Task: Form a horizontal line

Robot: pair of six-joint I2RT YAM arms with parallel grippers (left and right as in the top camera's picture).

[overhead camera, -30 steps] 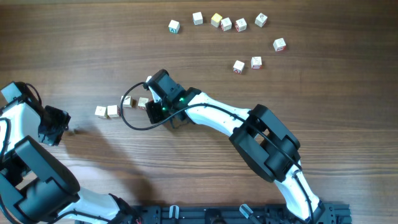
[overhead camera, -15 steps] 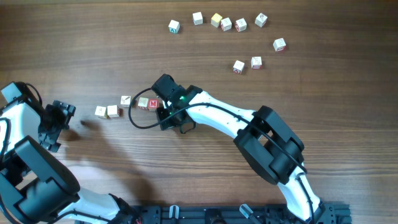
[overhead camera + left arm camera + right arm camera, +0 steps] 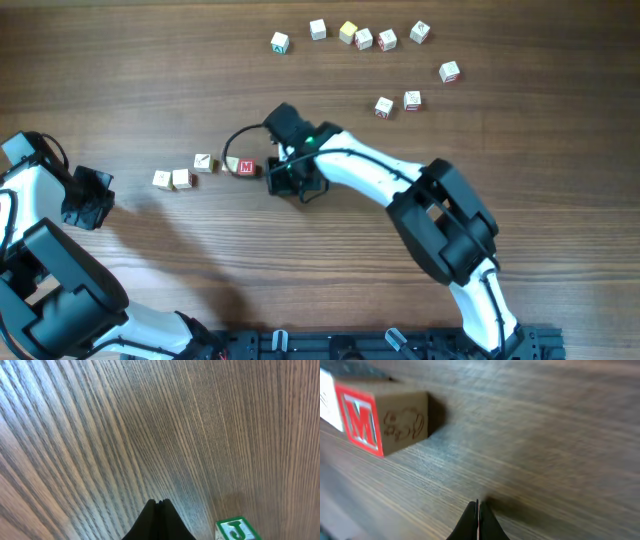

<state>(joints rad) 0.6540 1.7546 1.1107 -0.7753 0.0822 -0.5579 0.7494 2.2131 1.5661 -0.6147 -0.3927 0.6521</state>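
Line (image 3: 203,163) sits left of centre in the overhead view, M cube (image 3: 247,168) at its right end. It's not straight: the two left cubes lie lower, there's a gap, and the middle cube is twisted. Right gripper (image 3: 477,506) has its fingers pressed together, holding nothing, just right of the M cube. Left gripper (image 3: 159,504) is also pinched closed and empty at the left edge, with a green J cube (image 3: 237,529) beside it at bottom right in the wrist view.

Risks, as I judge them: nudging with a closed tip off-centre would spin a cube instead of sliding it. Pushing the M cube too far would shove its neighbour. The black cable (image 3: 240,135) loops just above the row and could drag cubes.

Cubes are pale wood, sharp-edged, with red or green printed faces and an engraved drawing on a side. They're probably light and slide easily. Table (image 3: 500,120) is smooth dark woodgrain. Loose cubes (image 3: 363,38) lie at upper right.
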